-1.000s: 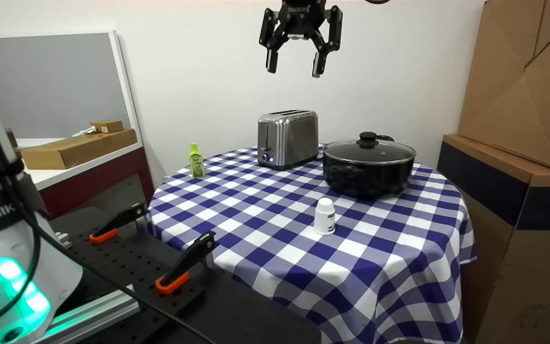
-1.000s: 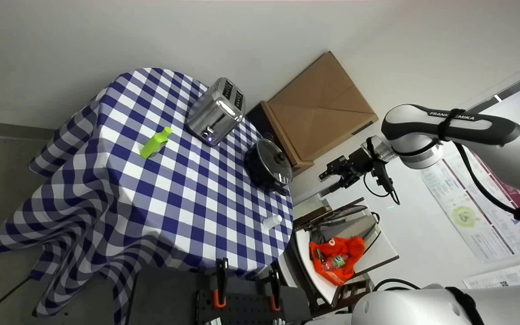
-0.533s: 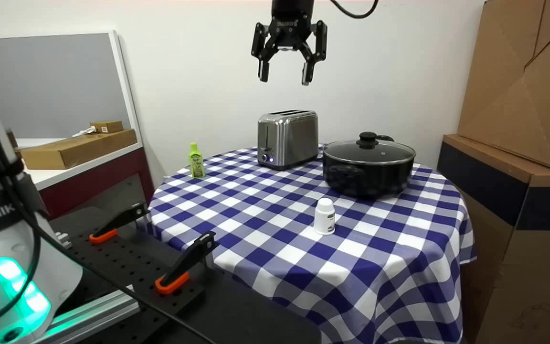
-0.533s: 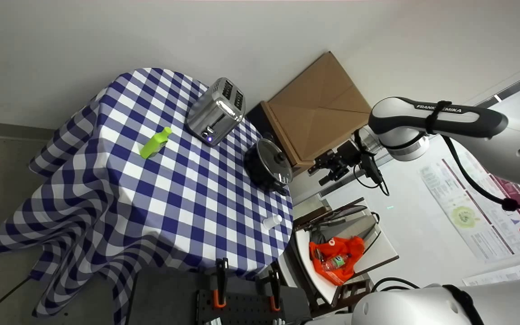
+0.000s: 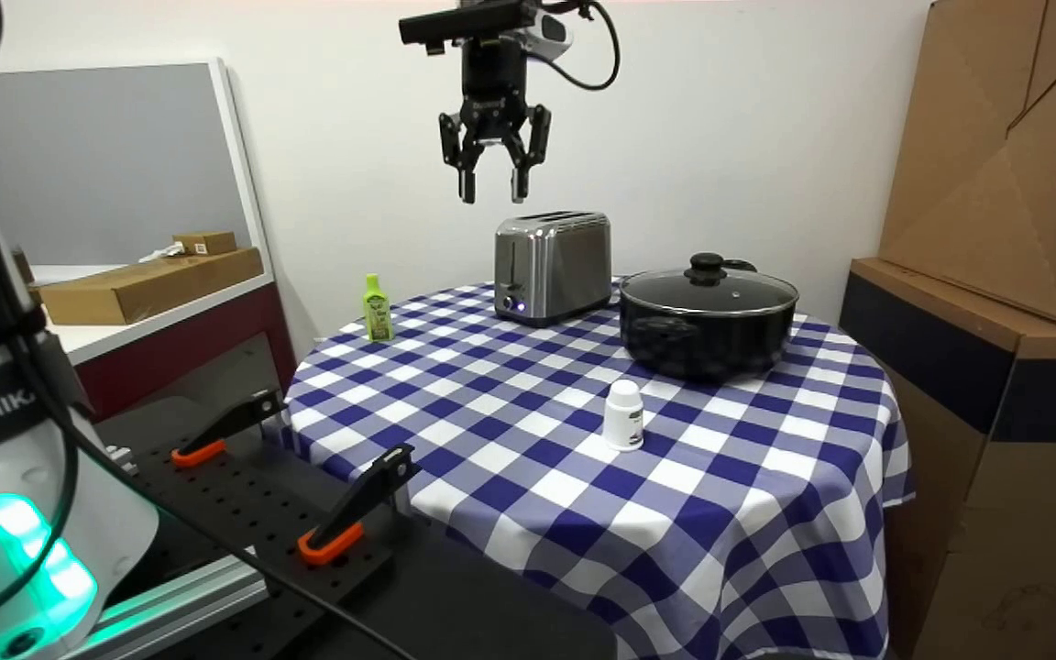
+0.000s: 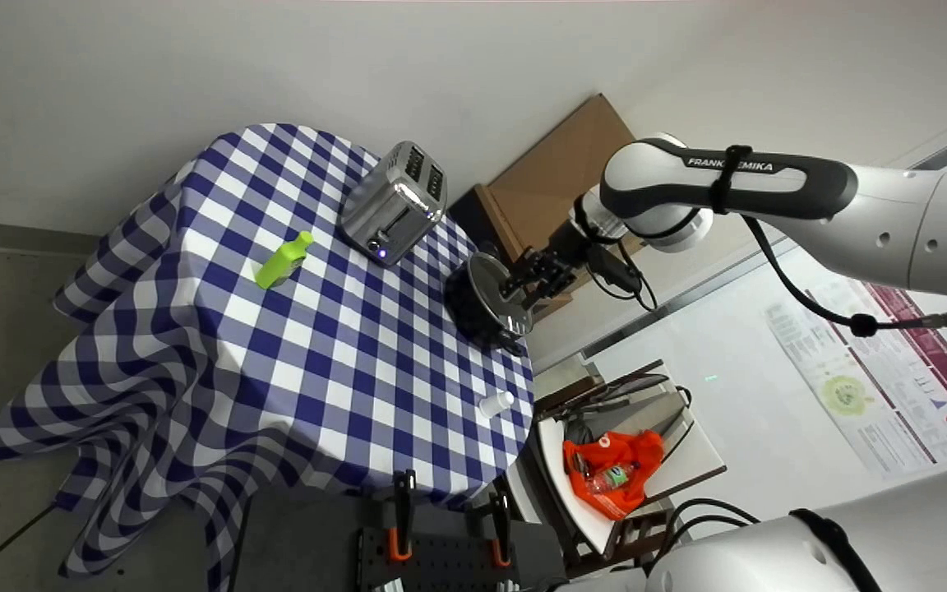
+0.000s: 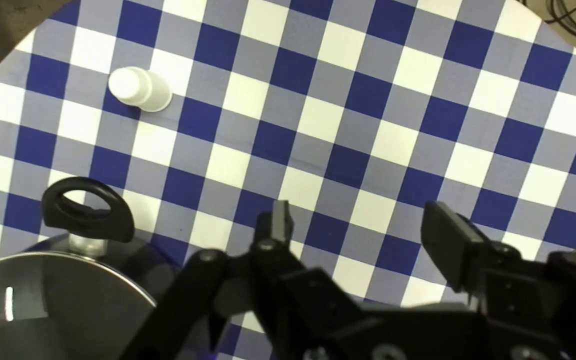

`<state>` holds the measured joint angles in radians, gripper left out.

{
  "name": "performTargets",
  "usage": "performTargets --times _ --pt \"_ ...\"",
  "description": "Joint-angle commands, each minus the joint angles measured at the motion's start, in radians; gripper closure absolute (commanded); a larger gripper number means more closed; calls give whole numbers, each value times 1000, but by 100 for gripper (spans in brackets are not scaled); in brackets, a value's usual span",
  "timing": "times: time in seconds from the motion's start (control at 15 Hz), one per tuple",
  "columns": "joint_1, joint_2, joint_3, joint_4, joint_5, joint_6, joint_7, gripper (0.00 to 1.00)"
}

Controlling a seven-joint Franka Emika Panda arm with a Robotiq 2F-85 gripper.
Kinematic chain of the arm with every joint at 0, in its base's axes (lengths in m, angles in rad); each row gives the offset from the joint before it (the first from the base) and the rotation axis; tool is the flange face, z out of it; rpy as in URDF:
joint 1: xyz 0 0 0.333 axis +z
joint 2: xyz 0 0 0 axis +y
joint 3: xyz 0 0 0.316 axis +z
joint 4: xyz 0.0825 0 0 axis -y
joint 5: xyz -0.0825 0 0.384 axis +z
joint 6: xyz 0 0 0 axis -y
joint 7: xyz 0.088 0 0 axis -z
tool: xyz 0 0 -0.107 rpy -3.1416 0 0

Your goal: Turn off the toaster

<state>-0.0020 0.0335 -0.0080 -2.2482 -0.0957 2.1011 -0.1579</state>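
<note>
Since the earlier frame the white, black-trimmed robot arm (image 6: 769, 182) has carried its black two-fingered gripper (image 5: 492, 192) down toward eight o'clock in an exterior view; the things on the round-edged bench (image 5: 491, 458), draped in blue-and-white checks, sit where they sat. From the middle of the bench in that view, brown cardboard boxes (image 5: 986, 183) stand stacked between two and three o'clock, beyond its rim. The wide, round black pot (image 5: 709, 339), under its glass lid (image 5: 709, 293), sits between one and two o'clock. The boxy, shiny silver metal toaster (image 5: 574, 266) stands upright between eleven and twelve o'clock, near the pot but apart from it, a violet-blue light (image 5: 521, 306) showing low on its end face. The gripper hangs in the air toward eleven o'clock of the toaster, higher than it and clear of it; its fingers (image 7: 440, 240) stand wide apart, and the wrist view shows the bench's checks between their tips. A slim lime-green bottle (image 5: 379, 313) stands upright at ten o'clock on the bench. A smaller, capped white bottle (image 5: 623, 420) stands upright between seven and eight o'clock from the pot.
</note>
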Motion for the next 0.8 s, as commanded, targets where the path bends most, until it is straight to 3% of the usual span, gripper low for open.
performTargets --times 0.0,0.33,0.73 --pt "35 111 35 95 -53 -3 56 62" --pt "64 246 39 205 -128 44 117 99" --pt "115 418 25 309 -248 160 219 100"
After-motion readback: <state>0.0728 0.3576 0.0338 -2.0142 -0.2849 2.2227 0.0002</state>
